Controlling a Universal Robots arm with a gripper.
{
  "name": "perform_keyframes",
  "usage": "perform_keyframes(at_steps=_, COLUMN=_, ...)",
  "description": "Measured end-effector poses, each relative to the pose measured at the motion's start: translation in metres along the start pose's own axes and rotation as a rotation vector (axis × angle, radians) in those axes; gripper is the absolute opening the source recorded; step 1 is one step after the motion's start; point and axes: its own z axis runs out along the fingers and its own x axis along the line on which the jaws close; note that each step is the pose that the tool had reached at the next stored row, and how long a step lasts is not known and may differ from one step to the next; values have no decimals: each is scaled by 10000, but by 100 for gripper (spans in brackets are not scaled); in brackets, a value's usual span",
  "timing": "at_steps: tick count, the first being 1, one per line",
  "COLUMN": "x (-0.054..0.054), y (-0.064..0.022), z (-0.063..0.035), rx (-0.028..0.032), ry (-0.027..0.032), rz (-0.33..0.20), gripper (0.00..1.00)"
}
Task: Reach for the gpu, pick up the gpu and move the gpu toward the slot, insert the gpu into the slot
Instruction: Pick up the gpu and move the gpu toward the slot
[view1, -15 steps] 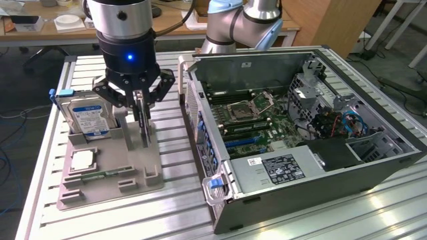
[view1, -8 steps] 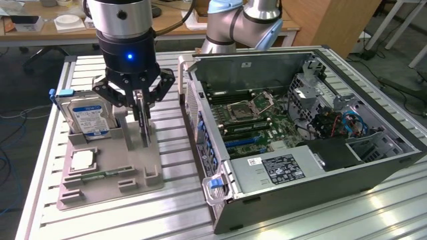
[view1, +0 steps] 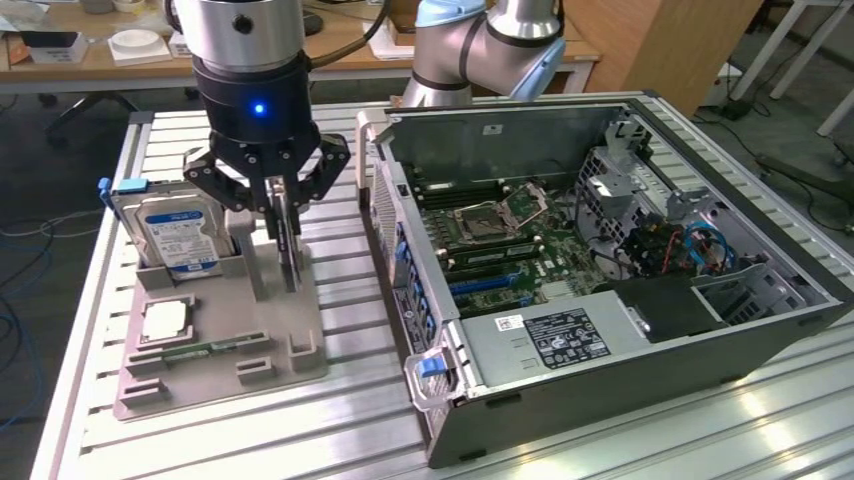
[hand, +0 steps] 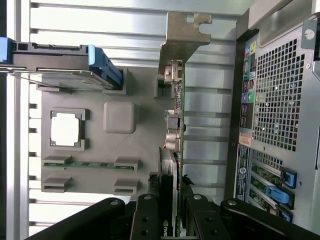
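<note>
The gpu (view1: 286, 258) hangs on edge from my gripper, above the grey parts holder (view1: 227, 350). From the wrist it is edge-on, a thin green board (hand: 176, 150) with its silver bracket (hand: 183, 37) at the far end. My gripper (view1: 278, 230) comes down from above, and its two black fingers (hand: 146, 220) press against both faces of the card, shut on it. The card is clear of the holder. The slot (view1: 485, 283) is a long narrow strip on the green motherboard inside the open computer case, to the exterior view's right.
The holder carries a silver-blue hard drive (view1: 174, 235), a CPU chip (view1: 163, 320) and a memory stick (view1: 207, 349). The open case (view1: 641, 330) stands close beside the holder, its perforated rear wall (hand: 280, 95) facing the card. All of it sits on a slatted aluminium table.
</note>
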Motion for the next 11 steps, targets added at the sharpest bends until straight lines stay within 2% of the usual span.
perform_keyframes(at_steps=11, x=0, y=1, z=-45, rx=-1, ry=-1, rz=0, gripper=26)
